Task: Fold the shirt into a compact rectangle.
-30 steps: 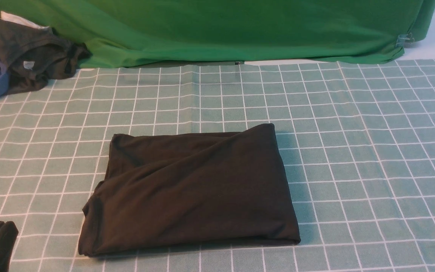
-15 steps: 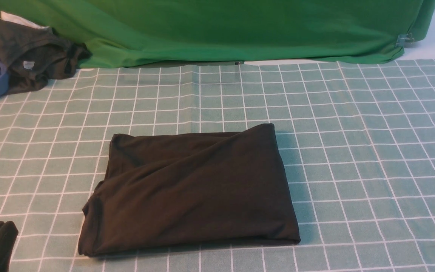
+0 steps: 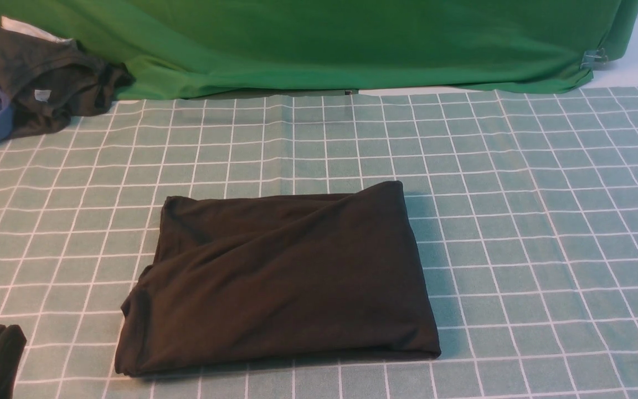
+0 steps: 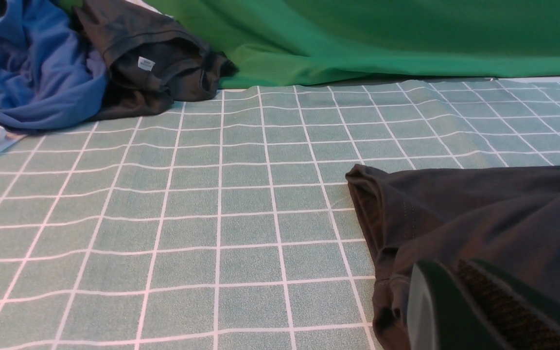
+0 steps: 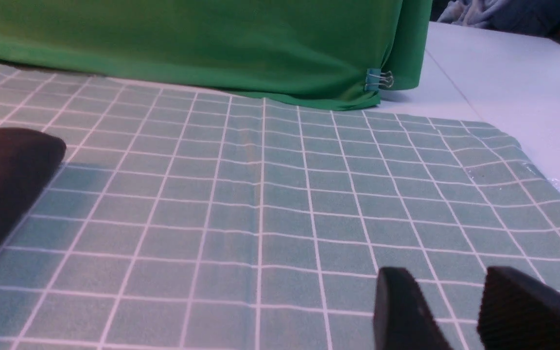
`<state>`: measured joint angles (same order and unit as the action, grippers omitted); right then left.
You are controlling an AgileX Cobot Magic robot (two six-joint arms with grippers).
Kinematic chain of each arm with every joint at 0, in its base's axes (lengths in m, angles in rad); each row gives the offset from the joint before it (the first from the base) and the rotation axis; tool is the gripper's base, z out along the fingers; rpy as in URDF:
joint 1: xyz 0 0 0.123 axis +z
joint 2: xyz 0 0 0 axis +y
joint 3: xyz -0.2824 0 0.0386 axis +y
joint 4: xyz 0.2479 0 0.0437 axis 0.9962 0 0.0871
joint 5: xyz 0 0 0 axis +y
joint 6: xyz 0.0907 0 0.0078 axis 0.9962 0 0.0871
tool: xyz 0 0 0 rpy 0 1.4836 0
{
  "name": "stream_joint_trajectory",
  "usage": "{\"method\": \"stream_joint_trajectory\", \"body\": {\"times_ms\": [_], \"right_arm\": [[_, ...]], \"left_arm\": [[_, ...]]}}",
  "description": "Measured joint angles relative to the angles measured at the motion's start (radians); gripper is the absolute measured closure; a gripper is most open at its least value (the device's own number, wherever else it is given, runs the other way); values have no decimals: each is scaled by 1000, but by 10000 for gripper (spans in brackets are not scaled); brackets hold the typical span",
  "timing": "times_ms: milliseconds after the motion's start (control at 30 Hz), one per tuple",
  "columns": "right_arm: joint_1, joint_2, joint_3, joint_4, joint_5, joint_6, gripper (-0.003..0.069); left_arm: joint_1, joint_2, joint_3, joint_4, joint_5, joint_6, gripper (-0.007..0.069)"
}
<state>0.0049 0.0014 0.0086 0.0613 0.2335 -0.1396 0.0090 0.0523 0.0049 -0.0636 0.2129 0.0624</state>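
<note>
Item: shirt (image 3: 280, 277) — black, folded to a rough rectangle, lying on the checked desk (image 3: 518, 221) well in front of the green drape (image 3: 352, 44). Left claw (image 4: 460, 311) clenched, empty, beside the shirt's left edge; right claw (image 5: 455, 311) parted, empty. Finishing advice — square the slanted left edge, flatten ridges.

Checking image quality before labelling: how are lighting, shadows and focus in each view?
Front view: even light, sharp; the shirt casts a soft shadow toward the right on the checked cloth. Left wrist view: the left gripper is close and blurred. Right wrist view: the right gripper is soft, the cloth sharp.
</note>
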Motion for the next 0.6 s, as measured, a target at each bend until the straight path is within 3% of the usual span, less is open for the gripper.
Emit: {"method": "stream_joint_trajectory", "body": {"times_ms": [600], "right_arm": [[0, 0, 2, -2, 7, 0, 420]], "left_arm": [[0, 0, 0, 7, 1, 0, 610]]}}
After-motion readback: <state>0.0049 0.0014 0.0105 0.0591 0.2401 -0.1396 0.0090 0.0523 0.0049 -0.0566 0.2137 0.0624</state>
